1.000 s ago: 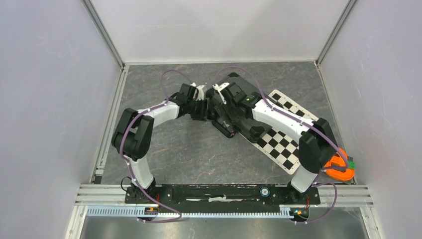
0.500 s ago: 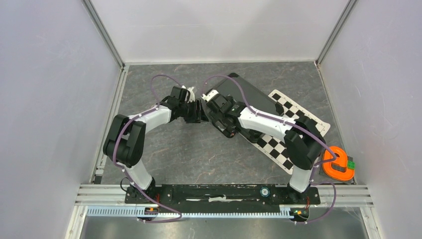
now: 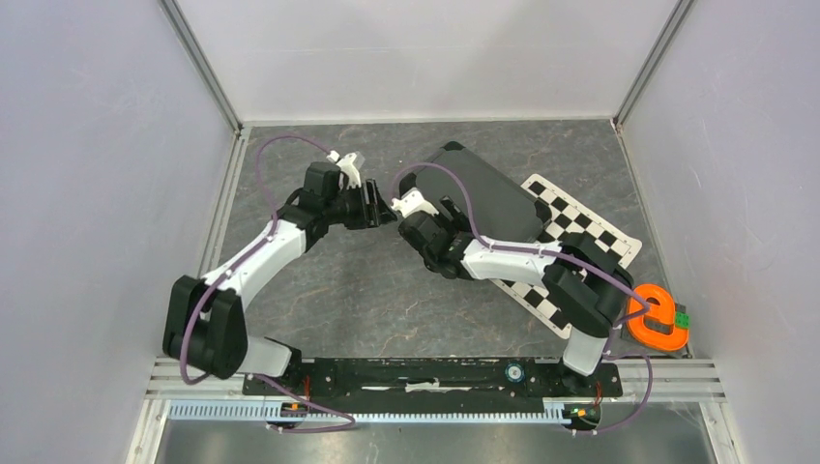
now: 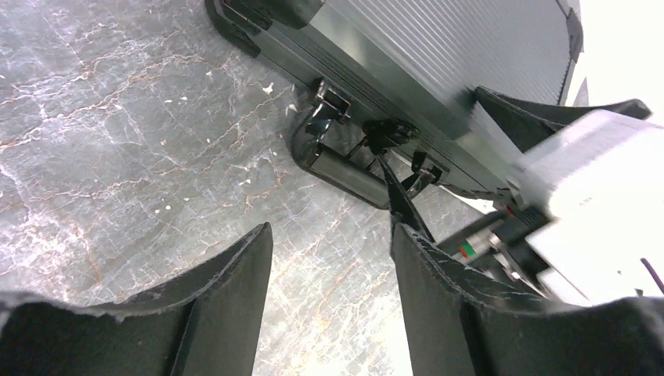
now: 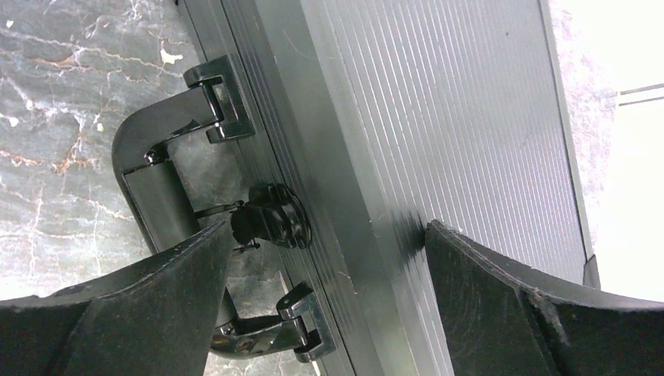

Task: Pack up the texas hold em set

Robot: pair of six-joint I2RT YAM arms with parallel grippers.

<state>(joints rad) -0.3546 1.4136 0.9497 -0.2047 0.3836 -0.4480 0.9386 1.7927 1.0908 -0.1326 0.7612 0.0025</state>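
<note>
Black case [image 5: 438,117] has its near edge inside the gaping right claw [image 5: 329,235].

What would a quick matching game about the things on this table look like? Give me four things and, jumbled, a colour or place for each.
Things:
1. case
2. mat
3. roll
4. handle

Descriptions:
A. black and white squares
B. orange, at the table's right edge
C. dark grey, ribbed lid, shut
D. black, fixed to the case's side

Pairs: 1-C, 2-A, 3-B, 4-D.
</note>
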